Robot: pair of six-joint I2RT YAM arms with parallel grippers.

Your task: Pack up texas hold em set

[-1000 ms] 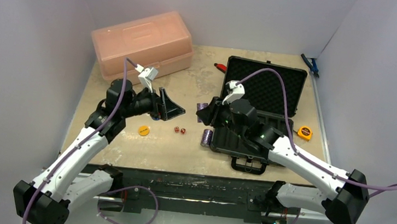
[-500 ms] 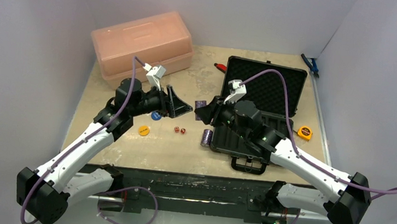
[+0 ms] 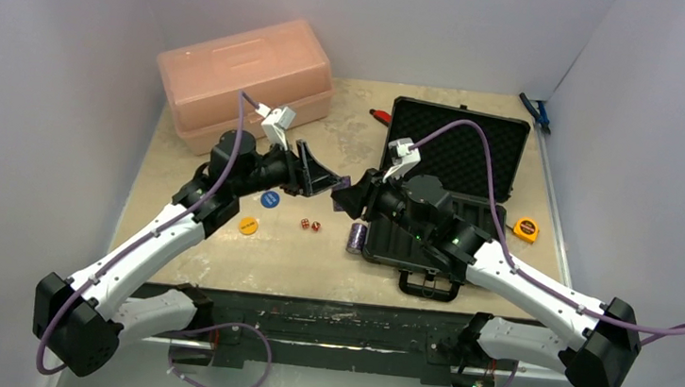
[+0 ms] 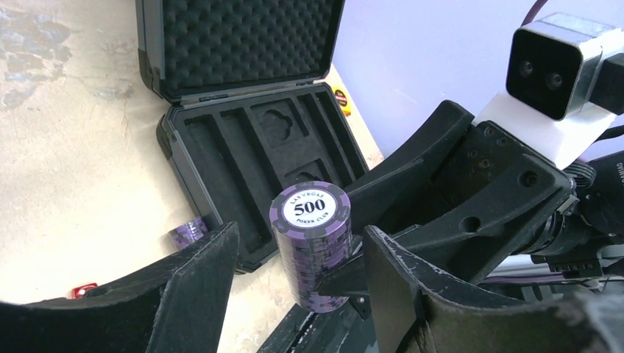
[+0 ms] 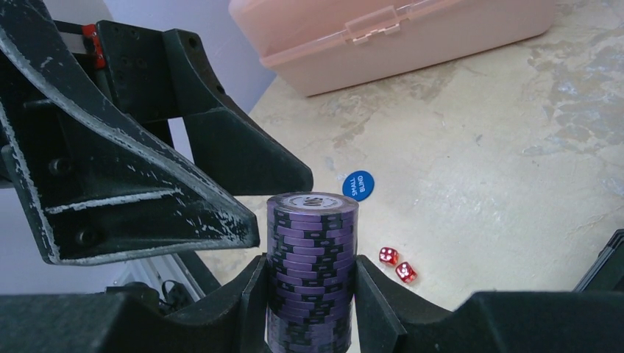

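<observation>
Right wrist view puts the purple chip stack (image 5: 312, 272) nearest, standing upright and off the desk (image 5: 515, 147), with the right tool (image 5: 310, 294) pinching its lower half across the sides. It is a column of dark purple discs with paler edge stripes and a white "500" face on top. The left tool (image 4: 298, 250) is spread wide, one finger on either side of the same stack and not touching it, so this looks like a handover in mid-air. I judge the chips hard, smooth and fairly weighty for their size. If they are loose, the upper ones could slide off, so the stack is best kept vertical and gripped low or squeezed end to end. Below and beyond, two red dice (image 5: 396, 265) lie close together on the desk, with a blue disc (image 5: 358, 184) a little farther and an orange disc (image 3: 248, 225) to their left. A second stack (image 3: 356, 238) lies on its side against the front corner of the open black briefcase (image 4: 243, 140), whose foam slots look empty. Farthest back sits the pink box (image 5: 397, 29).
</observation>
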